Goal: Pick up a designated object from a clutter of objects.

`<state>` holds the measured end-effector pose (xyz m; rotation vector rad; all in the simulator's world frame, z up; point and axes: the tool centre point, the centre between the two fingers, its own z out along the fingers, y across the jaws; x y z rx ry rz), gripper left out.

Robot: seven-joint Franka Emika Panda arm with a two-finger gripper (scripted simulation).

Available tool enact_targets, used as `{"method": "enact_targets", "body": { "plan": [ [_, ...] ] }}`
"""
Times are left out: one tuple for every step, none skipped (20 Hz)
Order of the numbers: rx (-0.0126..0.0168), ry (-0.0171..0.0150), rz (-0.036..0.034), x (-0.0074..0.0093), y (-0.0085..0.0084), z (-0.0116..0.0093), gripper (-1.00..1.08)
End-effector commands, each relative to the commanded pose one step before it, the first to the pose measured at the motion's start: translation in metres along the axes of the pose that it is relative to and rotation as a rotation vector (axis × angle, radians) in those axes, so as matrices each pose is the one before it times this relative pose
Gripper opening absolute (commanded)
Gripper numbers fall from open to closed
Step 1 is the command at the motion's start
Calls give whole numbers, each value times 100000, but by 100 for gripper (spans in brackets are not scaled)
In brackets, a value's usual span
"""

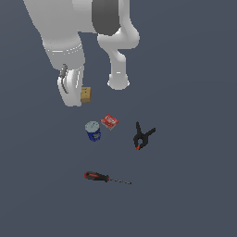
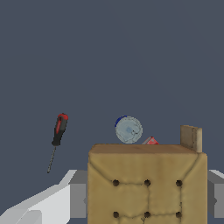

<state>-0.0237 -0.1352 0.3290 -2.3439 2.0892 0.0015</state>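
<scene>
Between the gripper's (image 2: 146, 199) closed fingers, the tan wooden block (image 2: 147, 183) sits held, its face showing rows of small dark holes; its lower edge is cut off, and it hides most of the red box (image 2: 151, 141).

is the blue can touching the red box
Apart. The exterior view shows bare floor between the blue can and the red box.
</scene>
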Motion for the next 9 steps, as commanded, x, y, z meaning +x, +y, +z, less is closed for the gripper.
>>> {"method": "enact_targets", "body": {
  "plan": [
    [-64, 50, -149, 1020, 408, -1120, -100],
    [-6, 48, -8, 290, 101, -316, -100],
    [0, 0, 0, 260, 81, -255, -100],
    [0, 0, 0, 210, 57, -202, -100],
    [-4, 47, -14, 136, 28, -156, -100],
    [0, 0, 0, 110, 7, -94, -100],
    [0, 0, 0, 60, -18, -40, -100],
    [0, 0, 0, 10, -40, 11, -100],
    [0, 0, 0, -9, -23, 18, -100]
  ]
}}
